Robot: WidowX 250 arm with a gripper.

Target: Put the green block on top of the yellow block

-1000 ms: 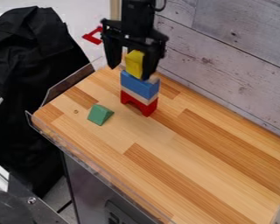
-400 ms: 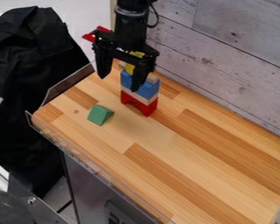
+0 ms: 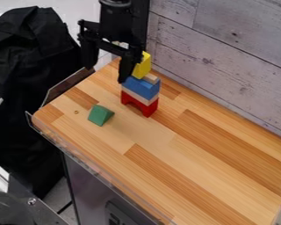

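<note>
The black two-finger gripper [image 3: 106, 74] hangs down from the upper left, just to the left of a block tower. Its fingers stand wide apart, with nothing held between them; one comes down close in front of the tower's upper left side, the other is farther left.

The green triangular wooden block [image 3: 99, 115] lies on the light-and-dark striped wooden tabletop [image 3: 196, 154], near the tower's left side and apart from it. The yellow block [image 3: 143, 66] is at the top of the tower, tilted, its left side partly hidden by the gripper. Under it is the blue block [image 3: 144, 88], with a pale wooden strip along its top, the strip's right end showing. Below the blue come a thin pale wooden layer [image 3: 135, 96] and, at the bottom, a red arch-shaped block [image 3: 147, 110] standing on the tabletop.

A clear plastic rim [image 3: 63, 143] runs along the near left edge. Grey weathered planks [image 3: 225, 57] form the wall behind, and black cloth [image 3: 31, 57] hangs in folds at the left.
</note>
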